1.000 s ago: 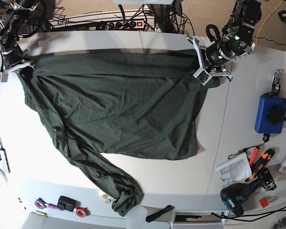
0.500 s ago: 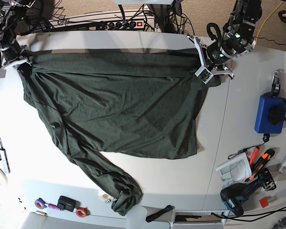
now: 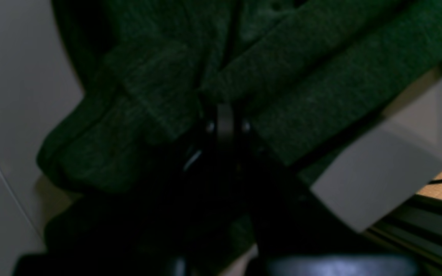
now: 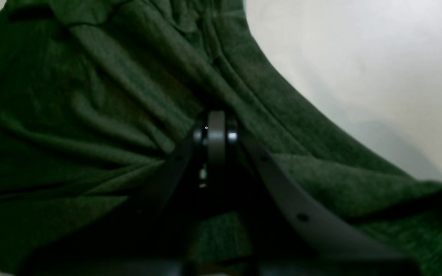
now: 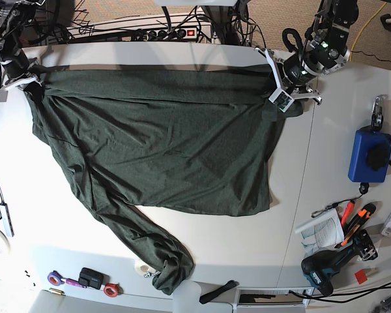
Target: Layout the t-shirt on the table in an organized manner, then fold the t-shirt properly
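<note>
The dark green t-shirt (image 5: 163,143) lies spread across the white table (image 5: 326,130), its far edge stretched between both arms. One long sleeve trails to the front edge (image 5: 169,267). My left gripper (image 5: 283,96) is shut on the shirt's far right corner; the left wrist view shows its tips (image 3: 225,122) pinched into bunched fabric (image 3: 148,88). My right gripper (image 5: 21,81) is shut on the far left corner, and in the right wrist view its tips (image 4: 216,132) are clamped on a gathered fold (image 4: 90,115), with bare table (image 4: 359,57) to the right.
A blue pouch (image 5: 368,155), a booklet (image 5: 319,229), orange-handled tools (image 5: 355,218) and a drill (image 5: 329,264) sit on the right panel. Tape rolls and a small black item (image 5: 81,280) lie at the front left. A power strip and cables (image 5: 169,32) run along the far edge.
Both grippers have pulled the shirt's top edge toward the far side of the table. The edge between them is now straighter and tauter.
</note>
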Controlling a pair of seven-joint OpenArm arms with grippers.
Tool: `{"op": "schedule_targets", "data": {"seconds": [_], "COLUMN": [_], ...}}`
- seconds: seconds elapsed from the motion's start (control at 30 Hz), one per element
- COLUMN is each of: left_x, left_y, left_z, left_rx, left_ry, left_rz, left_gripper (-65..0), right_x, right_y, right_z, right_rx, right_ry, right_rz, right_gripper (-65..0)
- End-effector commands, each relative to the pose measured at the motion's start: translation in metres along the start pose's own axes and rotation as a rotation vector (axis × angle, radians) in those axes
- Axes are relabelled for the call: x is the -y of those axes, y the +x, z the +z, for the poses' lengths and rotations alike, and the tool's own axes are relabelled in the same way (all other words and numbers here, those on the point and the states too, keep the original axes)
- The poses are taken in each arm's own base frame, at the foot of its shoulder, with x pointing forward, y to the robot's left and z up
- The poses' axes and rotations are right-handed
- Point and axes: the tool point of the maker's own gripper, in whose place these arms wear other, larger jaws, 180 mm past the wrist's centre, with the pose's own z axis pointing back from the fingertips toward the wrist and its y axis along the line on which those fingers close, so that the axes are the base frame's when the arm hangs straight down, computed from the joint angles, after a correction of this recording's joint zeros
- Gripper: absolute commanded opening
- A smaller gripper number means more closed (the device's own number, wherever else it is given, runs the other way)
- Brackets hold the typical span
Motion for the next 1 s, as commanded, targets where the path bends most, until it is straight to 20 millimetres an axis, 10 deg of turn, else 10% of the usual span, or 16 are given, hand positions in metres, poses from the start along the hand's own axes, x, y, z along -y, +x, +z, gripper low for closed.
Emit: {"op": "schedule_targets", "data": {"seconds": [0.0, 0.13, 0.3, 0.97], "left_x": [-0.011, -0.015, -0.017, -0.014], "left_y": [-0.029, -0.016, 0.005, 0.089], "left_z": [0.003, 0.004, 0.006, 0.031], "left_rx": [-0.136, -0.102, -0.039, 0.236], "left_ry": [0.052, 0.066, 0.074, 0.099], "left_rz": [-0.017, -0.022, -0.04, -0.106], "left_gripper": [-65.0, -65.0, -46.5, -43.4], "right_x": [0.024, 0.022, 0.014, -0.024], "right_y": [-0.058, -0.052, -0.045, 0.038], "right_z": [0.009, 0.007, 0.003, -0.011], "right_rx": [-0.264, -0.251, -0.236, 0.032], "right_ry": [-0.111, -0.105, -0.068, 0.102], "right_rz": [0.025, 0.021, 0.053, -0.03], "right_gripper": [-65.0, -64.1, -40.9, -40.3]}}
